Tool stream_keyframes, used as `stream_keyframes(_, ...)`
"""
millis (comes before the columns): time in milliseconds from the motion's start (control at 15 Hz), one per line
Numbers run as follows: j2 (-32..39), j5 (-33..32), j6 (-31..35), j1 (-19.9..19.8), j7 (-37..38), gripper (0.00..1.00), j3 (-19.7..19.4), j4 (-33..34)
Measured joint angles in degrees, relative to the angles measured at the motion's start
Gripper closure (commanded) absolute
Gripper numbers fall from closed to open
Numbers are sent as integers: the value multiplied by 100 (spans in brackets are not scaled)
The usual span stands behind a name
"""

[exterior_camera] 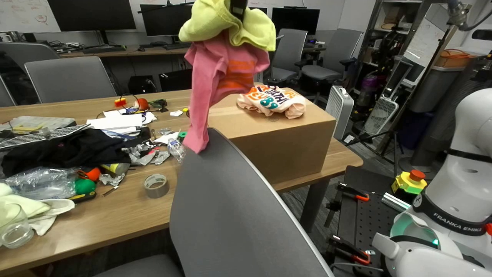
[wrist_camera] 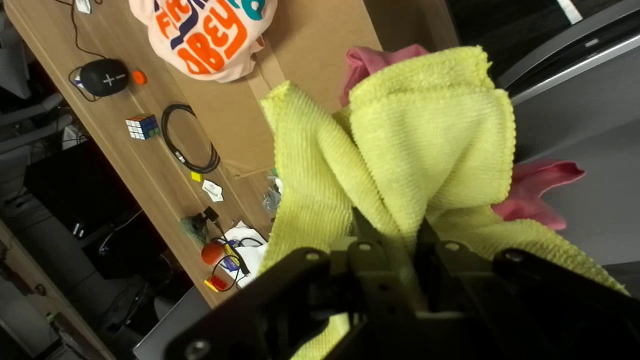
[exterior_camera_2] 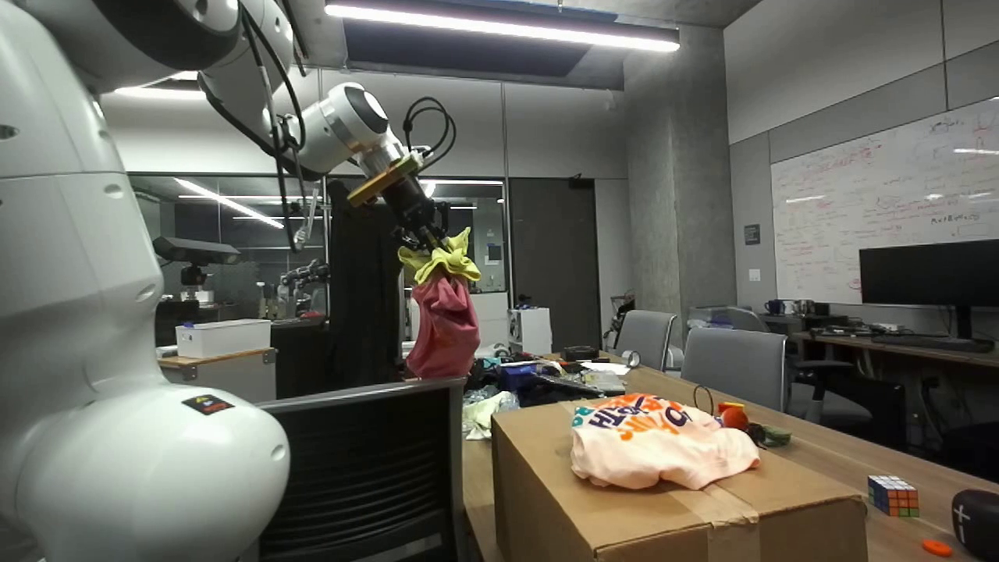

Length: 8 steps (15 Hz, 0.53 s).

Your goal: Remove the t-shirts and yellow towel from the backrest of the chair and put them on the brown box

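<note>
Pinching yellow towel (wrist_camera: pixel 435 145) in near-closed gripper (wrist_camera: pixel 391 220), pink shirt (exterior_camera_2: pixel 445 328) beneath, peach t-shirt (wrist_camera: pixel 212 40) on box (wrist_camera: pixel 320 45), wrist view's upper left

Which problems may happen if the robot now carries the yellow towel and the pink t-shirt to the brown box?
The pink t-shirt hangs low near the top of the chair backrest; contact is unclear, but it might snag there.
The fingers pinch the yellow towel, while any hold on the pink t-shirt is hidden, so it may slip out.
The peach t-shirt lies on the brown box; the new load could push it aside.
</note>
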Motion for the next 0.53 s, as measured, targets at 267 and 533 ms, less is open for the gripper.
stream_keyframes(267, -33, -183, -298, -66, 137, 93, 0, 367)
stream_keyframes(533, -39, -273, -565, -200, 200, 93, -16, 669)
